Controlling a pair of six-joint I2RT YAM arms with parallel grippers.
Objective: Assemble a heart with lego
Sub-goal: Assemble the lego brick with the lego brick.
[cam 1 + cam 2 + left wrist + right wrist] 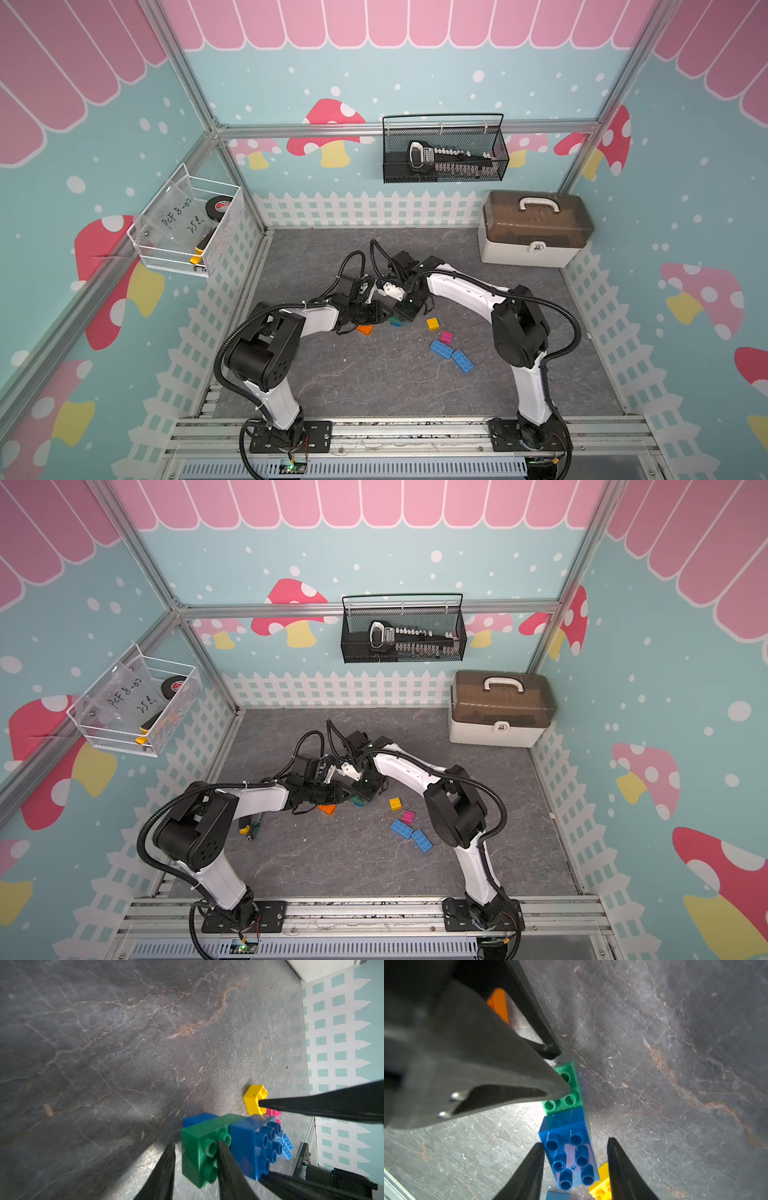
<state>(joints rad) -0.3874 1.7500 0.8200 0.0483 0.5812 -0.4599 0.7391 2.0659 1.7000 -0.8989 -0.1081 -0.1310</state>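
Observation:
The heart (397,321) is a small cluster on the grey floor: a green brick (199,1157) joined beside a dark blue brick (569,1159), with more dark blue under them. My left gripper (196,1144) is open, one finger lying across the green studs, the other just clear of the brick's side. Open too, my right gripper (575,1142) straddles the dark blue brick with a gap on one side. Loose lego lies nearby: orange (365,329), yellow (433,323), pink (446,336) and two light blue bricks (441,349) (462,360).
A lidded toolbox (536,232) stands at the back right corner. A black wire basket (444,153) hangs on the back wall and a white one (191,224) on the left wall. A screwdriver (249,827) lies under my left arm.

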